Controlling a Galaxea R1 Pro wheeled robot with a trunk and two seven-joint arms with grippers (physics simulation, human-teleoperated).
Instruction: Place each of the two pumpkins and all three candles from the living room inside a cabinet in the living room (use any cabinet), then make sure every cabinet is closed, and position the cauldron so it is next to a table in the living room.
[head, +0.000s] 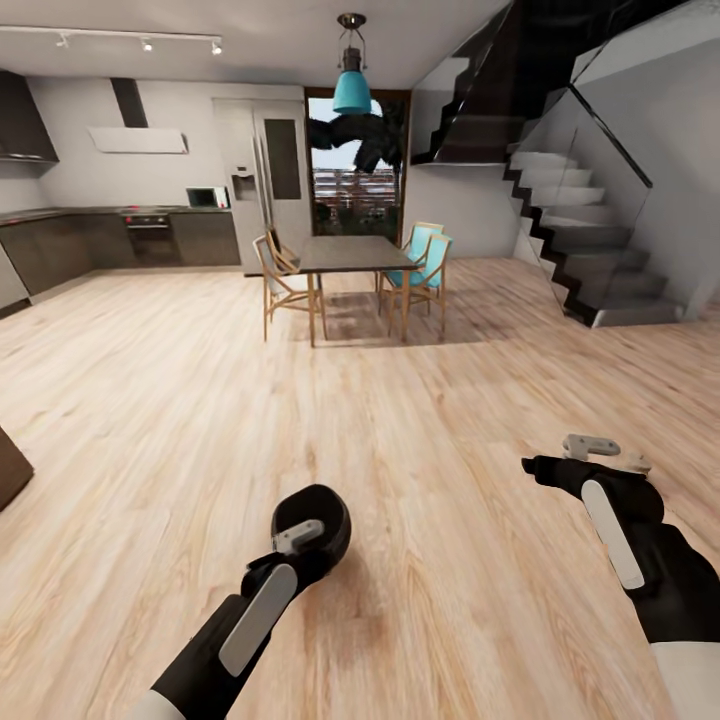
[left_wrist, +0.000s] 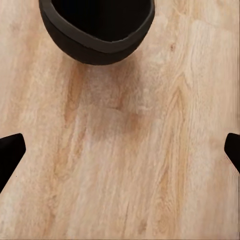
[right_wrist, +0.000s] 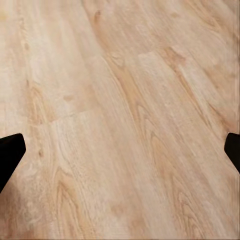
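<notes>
Your left gripper (head: 300, 535) hangs spread, touching nothing; cauldron (head: 318, 528) on floor just beyond its fingertips, mouth up. Right gripper (head: 590, 455) spread too, well right. Table (head: 352, 253) far ahead.

Open wood floor (head: 420, 420); dining table (head: 355, 255) far ahead.

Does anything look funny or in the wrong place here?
Yes: a black cauldron sits out in the open on the wooden floor, far from the dining table. It's upright, nothing spilled. The left claw hovers open just short of it.
</notes>
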